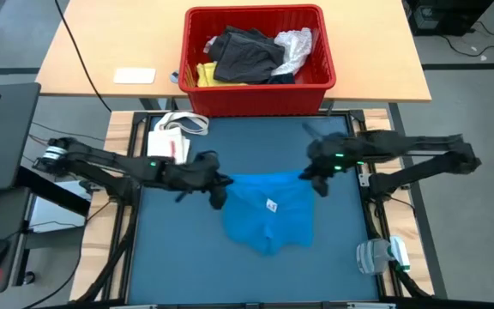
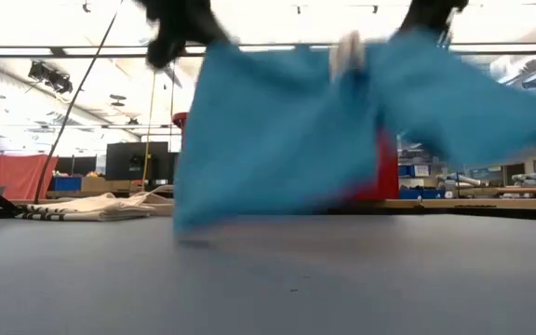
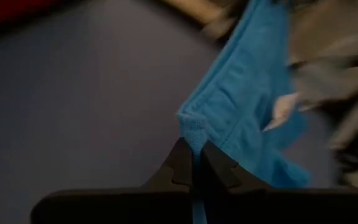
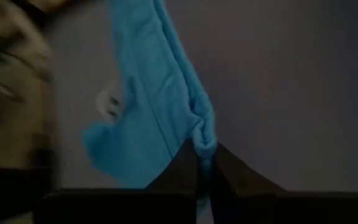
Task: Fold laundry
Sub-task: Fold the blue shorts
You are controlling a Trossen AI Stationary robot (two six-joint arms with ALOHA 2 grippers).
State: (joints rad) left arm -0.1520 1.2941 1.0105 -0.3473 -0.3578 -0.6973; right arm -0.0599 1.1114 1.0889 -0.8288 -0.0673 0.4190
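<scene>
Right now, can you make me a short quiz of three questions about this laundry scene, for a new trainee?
1. True or false: both grippers are shut on the blue garment.
2. Where are the other clothes? A) in the red basket behind the mat; B) spread flat on the mat; C) on the floor.
3. Fill in: the blue garment hangs between the left gripper and the right gripper, and a small white ____ shows on it.

Key
1. True. Each wrist view shows the fingers pinched on a corner of the blue cloth.
2. A.
3. Label.
</scene>
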